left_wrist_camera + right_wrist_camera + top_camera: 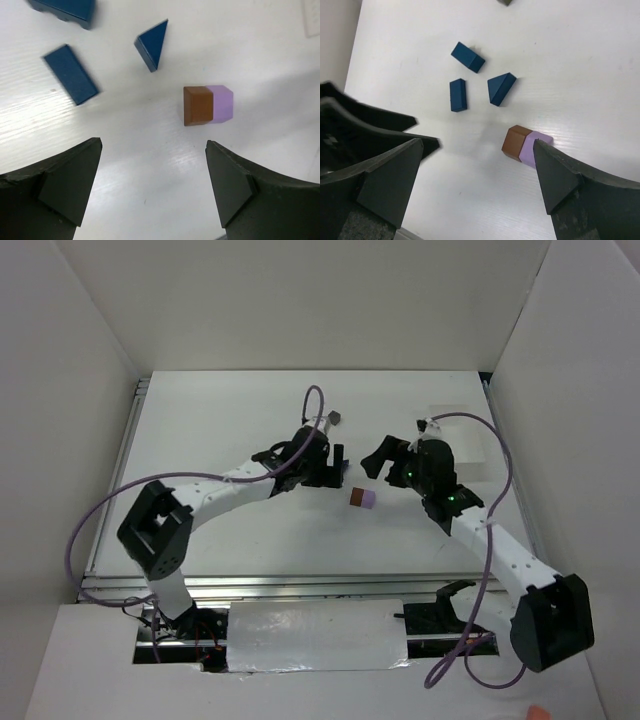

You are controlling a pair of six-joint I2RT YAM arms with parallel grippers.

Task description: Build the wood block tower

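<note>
A brown-orange block [198, 105] and a lavender block [222, 102] lie side by side and touching on the white table, also seen as the brown-orange block [356, 498] and lavender block [368, 499] from above. Three blue blocks lie beyond them: a triangle [152, 44], a flat bar [70, 74] and one [65, 9] at the frame's edge. My left gripper [154, 147] hangs open and holds nothing, short of the pair. My right gripper [477, 145] is open too, with the lavender block [532, 147] beside its right fingertip. A grey block [334, 419] sits farther back.
A pale flat rectangle [462, 435] lies at the back right of the table. The left gripper's black fingers [370, 120] reach into the right wrist view from the left. White walls close in on both sides.
</note>
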